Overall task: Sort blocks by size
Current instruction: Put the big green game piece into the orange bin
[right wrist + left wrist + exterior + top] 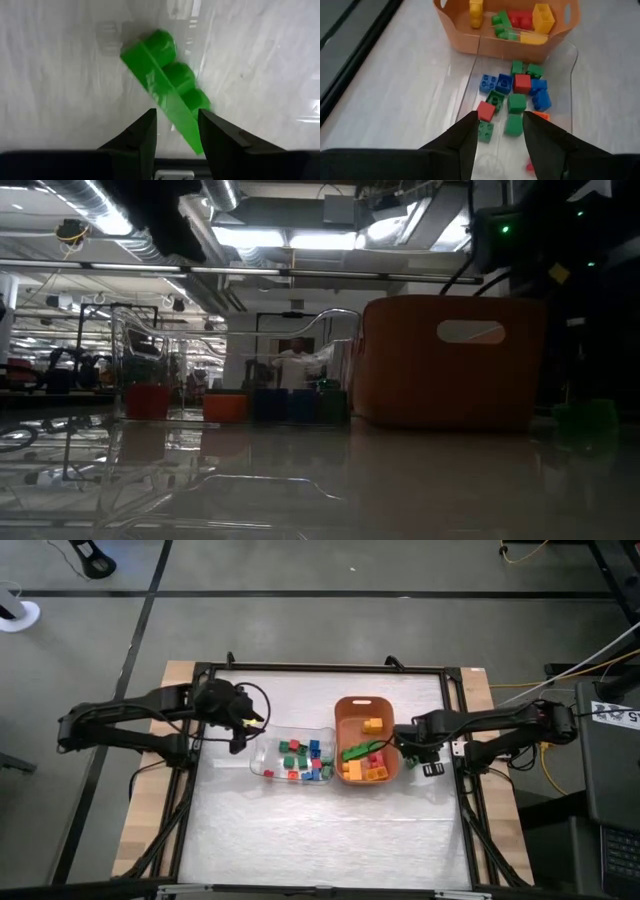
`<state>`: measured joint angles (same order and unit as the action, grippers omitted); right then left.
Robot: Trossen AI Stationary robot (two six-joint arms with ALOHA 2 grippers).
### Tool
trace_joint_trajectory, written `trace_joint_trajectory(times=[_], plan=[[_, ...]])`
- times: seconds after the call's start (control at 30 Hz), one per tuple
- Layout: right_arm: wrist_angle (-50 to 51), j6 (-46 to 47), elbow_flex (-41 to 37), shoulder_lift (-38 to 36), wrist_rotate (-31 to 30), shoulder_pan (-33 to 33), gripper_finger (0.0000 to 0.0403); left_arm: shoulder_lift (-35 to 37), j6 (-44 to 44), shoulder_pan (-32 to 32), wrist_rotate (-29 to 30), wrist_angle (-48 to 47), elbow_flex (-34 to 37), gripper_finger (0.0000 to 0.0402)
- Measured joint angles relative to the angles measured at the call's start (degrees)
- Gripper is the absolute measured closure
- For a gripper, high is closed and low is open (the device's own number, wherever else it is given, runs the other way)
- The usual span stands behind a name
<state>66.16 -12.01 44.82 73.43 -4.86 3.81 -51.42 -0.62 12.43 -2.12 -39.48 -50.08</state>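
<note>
The right gripper (176, 131) hovered part open over a long green brick (167, 85) beside the orange bin (352, 705), seemingly mid-sort with dropping it in next, while the left gripper (500, 131) hung open over the clear tray (262, 768).

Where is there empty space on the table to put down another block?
The white tabletop is bare along its near side, below the clear plastic tray and orange plastic bin, and also beyond them. It is crowded in the middle: small coloured bricks fill the tray, with both end effectors alongside.

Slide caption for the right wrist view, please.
Right hand part open above a long green studded plastic brick on the white table.
</note>
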Motion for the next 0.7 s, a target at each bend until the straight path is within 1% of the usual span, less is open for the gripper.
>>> trace_joint_trajectory(times=[0.13, 0.27, 0.37, 0.43, 0.5, 0.57, 0.7], plan=[[1.4, 0.1, 0.0, -3.9, 0.0, 0.0, 0.0258, 1.5, 1.1, 0.0, 0.0, 0.0, 0.0, 0.0258], [-0.8, 0.1, 0.0, -6.7, -0.1, 0.0, 0.0258, 1.5, 1.1, 0.0, 0.0, 0.0, 0.0, 0.0258], [-3.8, 0.1, -2.0, -7.4, -0.6, 0.0, 0.0258, 1.2, 0.5, 0.0, 0.0, 0.0, 0.0, 0.0258], [-4.1, -0.1, -4.2, -7.4, -0.7, 0.0, 0.0258, 1.1, 0.6, 0.0, 0.1, -0.1, 0.0, 0.0258], [-3.8, -0.8, -5.5, -7.3, -2.1, -0.1, 0.0258, 1.1, 0.6, 0.0, 0.1, 0.0, 0.0, 0.0258], [-4.6, -0.7, -5.4, -7.3, -3.4, 0.0, 0.0258, 1.1, 0.8, 0.0, 0.1, -0.1, 0.0, 0.0258], [-5.2, -1.4, -5.4, -7.4, -2.9, 0.0, 0.0258, 1.1, 1.7, 0.0, 0.1, -0.1, 0.0, 0.0258]])
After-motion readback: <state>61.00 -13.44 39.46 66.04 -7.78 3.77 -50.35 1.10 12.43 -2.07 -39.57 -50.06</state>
